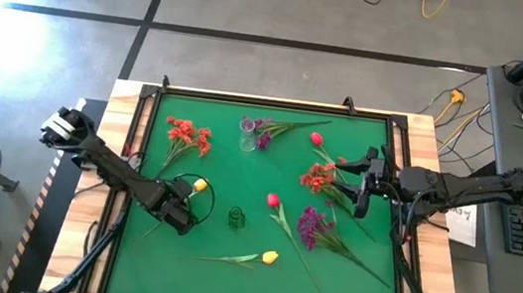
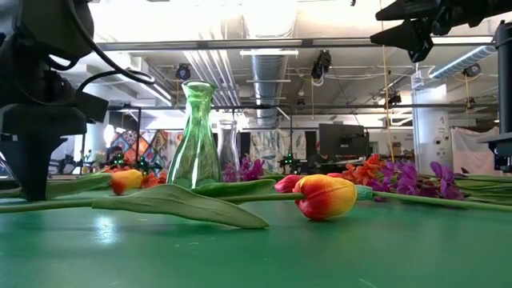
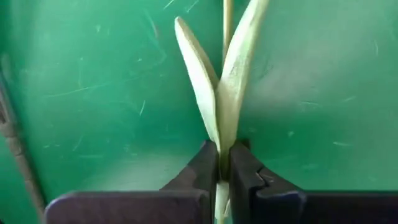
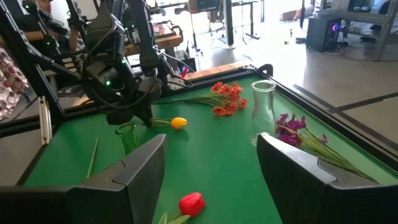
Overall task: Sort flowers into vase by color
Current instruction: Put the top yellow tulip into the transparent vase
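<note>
Right up close in the low view lies a yellow tulip with a red blush, flat on the green tabletop, waiting its turn.

At the lower left of the high view, the left end effector is squeezed tight on the stem of another yellow tulip. Its wrist view shows the pale leaves poking out from between the closed fingers. I think it holds the stem low so the flower can be lifted and dropped into a vase.

A small green vase stands just right of it. It looks empty. A clear vase stands at the top middle, also empty as far as I can tell, with purple sprays lying beside it.

The right end effector hangs at the right side, spread wide, holding nothing. Orange-red sprays, pink-red tulips and more purple flowers lie loose nearby. Another orange-red bunch lies at the upper left.
</note>
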Robot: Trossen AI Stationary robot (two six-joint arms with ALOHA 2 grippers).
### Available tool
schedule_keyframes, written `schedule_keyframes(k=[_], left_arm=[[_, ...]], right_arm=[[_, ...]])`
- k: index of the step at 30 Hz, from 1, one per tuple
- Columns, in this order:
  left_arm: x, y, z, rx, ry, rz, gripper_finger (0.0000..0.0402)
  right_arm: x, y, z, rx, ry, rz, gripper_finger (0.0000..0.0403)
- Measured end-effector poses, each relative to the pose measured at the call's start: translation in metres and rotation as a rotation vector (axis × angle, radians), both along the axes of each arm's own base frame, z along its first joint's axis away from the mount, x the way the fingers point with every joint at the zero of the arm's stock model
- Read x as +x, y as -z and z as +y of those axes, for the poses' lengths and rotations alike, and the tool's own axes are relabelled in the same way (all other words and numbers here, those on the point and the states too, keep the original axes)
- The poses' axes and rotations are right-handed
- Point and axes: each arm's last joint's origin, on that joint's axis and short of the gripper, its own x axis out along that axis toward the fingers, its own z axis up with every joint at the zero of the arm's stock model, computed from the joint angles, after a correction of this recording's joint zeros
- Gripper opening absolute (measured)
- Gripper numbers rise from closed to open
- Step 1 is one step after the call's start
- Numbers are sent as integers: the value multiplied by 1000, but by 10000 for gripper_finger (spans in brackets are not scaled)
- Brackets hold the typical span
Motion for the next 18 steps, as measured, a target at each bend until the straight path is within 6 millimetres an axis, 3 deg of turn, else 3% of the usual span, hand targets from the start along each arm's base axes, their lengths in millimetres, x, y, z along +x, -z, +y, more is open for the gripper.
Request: schedule_keyframes(k=[7, 11, 18], left_arm=[[7, -46, 0, 0, 75, -207, 0], [9, -87, 6, 98, 132, -406, 0], [9, -178, 26, 452, 312, -739, 0]], right_arm=[[0, 2, 0, -1, 0, 18, 242], [0, 2, 0, -3, 0, 18, 242], [0, 2, 0, -12, -2, 21, 242]])
